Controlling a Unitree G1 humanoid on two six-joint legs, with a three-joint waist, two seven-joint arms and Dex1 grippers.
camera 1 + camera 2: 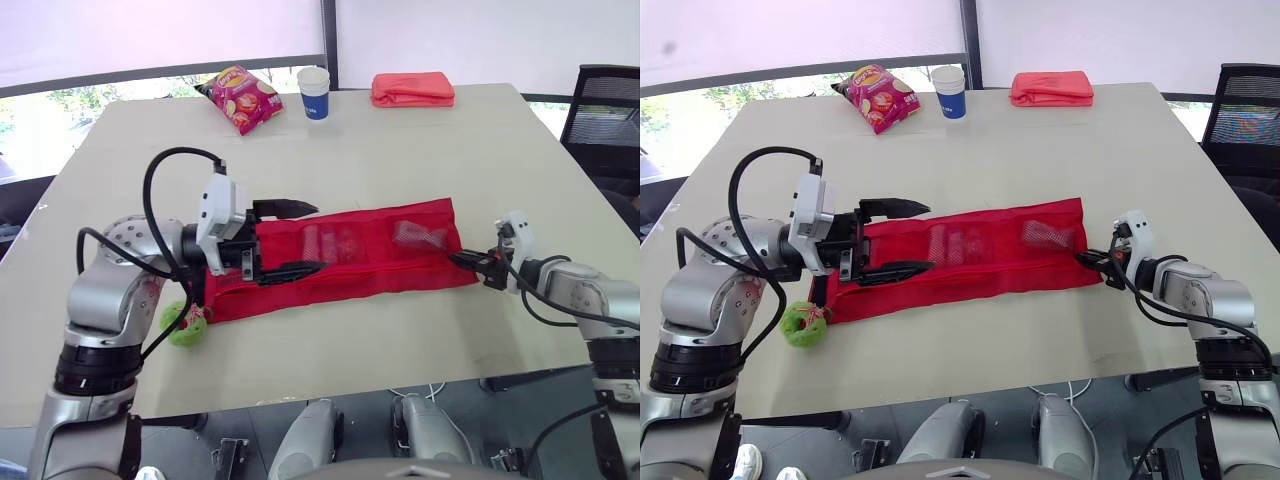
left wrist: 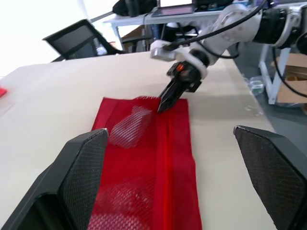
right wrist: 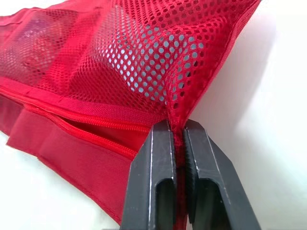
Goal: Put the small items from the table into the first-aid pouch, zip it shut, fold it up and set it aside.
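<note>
On the beige table I have the right gripper pinching one end of the red pouch, left gripper spread wide over the other.

We are reading no legible text, brand, number or sign anywhere. We are seeing printed packaging on pink snack bag at far side of table: yellow-and-red emblem near its top, wording too small to make out. We are seeing blue band around lower half of white paper cup, pale marks on it not readable. We are making out no lettering on red mesh first-aid pouch.
</note>
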